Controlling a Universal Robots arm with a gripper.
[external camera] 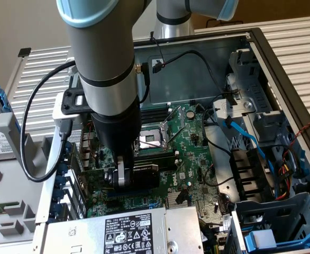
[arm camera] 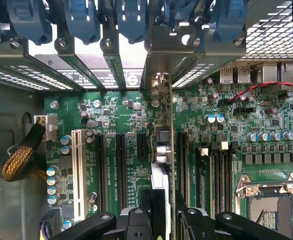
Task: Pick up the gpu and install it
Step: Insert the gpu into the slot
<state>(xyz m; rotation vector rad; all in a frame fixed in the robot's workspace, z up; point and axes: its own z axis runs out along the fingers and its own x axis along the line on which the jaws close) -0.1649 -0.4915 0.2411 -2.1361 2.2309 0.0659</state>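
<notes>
gpu upright, seemingly in motherboard slot

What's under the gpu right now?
The gpu, held edge-on in the end effector, stands over the green motherboard among its expansion slots. The slot directly beneath is covered.

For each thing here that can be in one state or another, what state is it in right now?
gripper: shut on the gpu, down inside the case.
gpu: held on edge over the motherboard, its bracket at the rear slots; whether it is seated, I cannot tell.
computer case: side open, insides exposed.
processor socket: empty, retention frame raised.
white expansion slot: empty.
</notes>
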